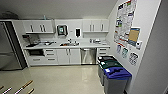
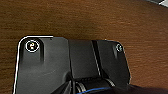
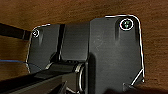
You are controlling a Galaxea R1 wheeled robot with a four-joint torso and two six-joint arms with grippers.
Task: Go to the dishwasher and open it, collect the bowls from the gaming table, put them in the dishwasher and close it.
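Dishwasher (image 1: 88,56) shut, silver front set under the far counter (image 1: 82,46), right of the sink (image 1: 70,44) and white cabinets (image 1: 68,56). Recycling bins (image 1: 113,73) near right, along the wall. Well apart yet; opening, bowl collection, loading, closing all left. Gripper fingers: cannot tell, either arm.

The dishwasher (image 1: 88,56) has a brushed silver metal front, set among smooth matt white cabinets (image 1: 67,56). The pale floor (image 1: 62,77) is glossy and reflects light. At far left, a tall fridge (image 1: 8,46) looks like grey metal.
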